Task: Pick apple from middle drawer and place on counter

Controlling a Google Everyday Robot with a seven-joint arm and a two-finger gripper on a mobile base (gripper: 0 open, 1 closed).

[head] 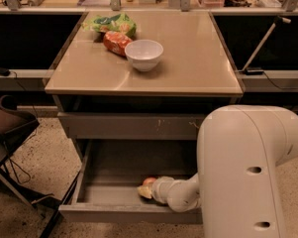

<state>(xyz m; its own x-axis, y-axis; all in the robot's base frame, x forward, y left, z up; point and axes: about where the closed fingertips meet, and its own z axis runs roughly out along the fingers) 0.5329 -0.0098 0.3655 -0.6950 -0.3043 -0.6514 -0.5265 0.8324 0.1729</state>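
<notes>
Gripper (146, 191) low in middle drawer (114, 177), apple (149, 181) at its 12 o'clock, touching. Grip state: can't tell. Confirm firm hold, lift straight up before swinging to counter (188, 58).

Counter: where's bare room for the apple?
Glossy tan counter: bare right of the white bowl and along the front edge; crowded back-left by orange-red bag and green bag. Gripper: in the grey middle drawer, by the red apple.

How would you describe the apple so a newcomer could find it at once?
Start at the tan counter and look into the open drawer below it. Near its front lies the apple, small, round and red, right at the robot's claw; the white bowl and snack bags sit up top.
</notes>
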